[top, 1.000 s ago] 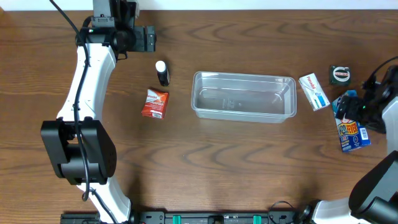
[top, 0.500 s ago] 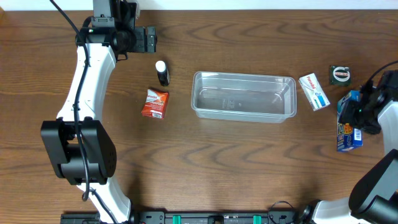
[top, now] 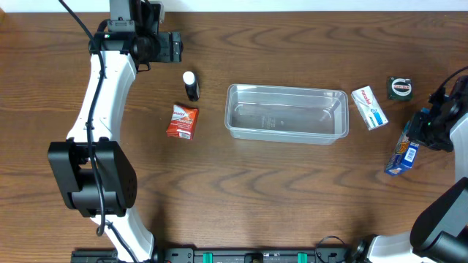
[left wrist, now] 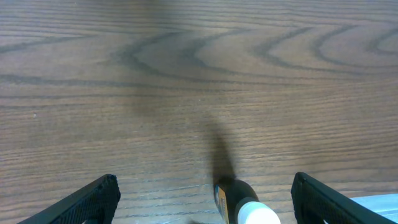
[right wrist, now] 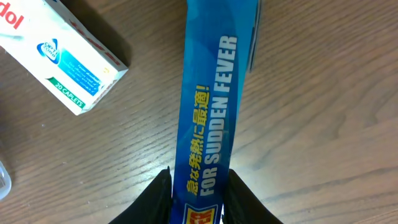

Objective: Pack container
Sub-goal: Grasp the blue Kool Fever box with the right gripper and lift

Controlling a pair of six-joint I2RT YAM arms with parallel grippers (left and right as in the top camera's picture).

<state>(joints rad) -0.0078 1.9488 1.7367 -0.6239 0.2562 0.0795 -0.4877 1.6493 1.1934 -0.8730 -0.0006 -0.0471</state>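
The clear container (top: 287,113) sits in the middle of the table with nothing in it. At the right, my right gripper (top: 421,131) is shut on a blue carton (top: 401,155), turned onto its narrow side. The right wrist view shows the blue carton (right wrist: 211,93) pinched between the two black fingers of the right gripper (right wrist: 199,193). My left gripper (top: 175,47) hangs open at the back left. In its wrist view the left gripper (left wrist: 205,190) stands wide over a black bottle with a white cap (left wrist: 242,205), without touching it.
A black bottle (top: 191,85) and a red packet (top: 182,121) lie left of the container. A white medicine box (top: 369,107) and a small square green box lie to its right. The white box (right wrist: 62,62) is just beside the carton.
My right gripper has closed on the blue carton and turned it from flat onto its edge, swinging its front end to the left. The left arm has hardly moved.
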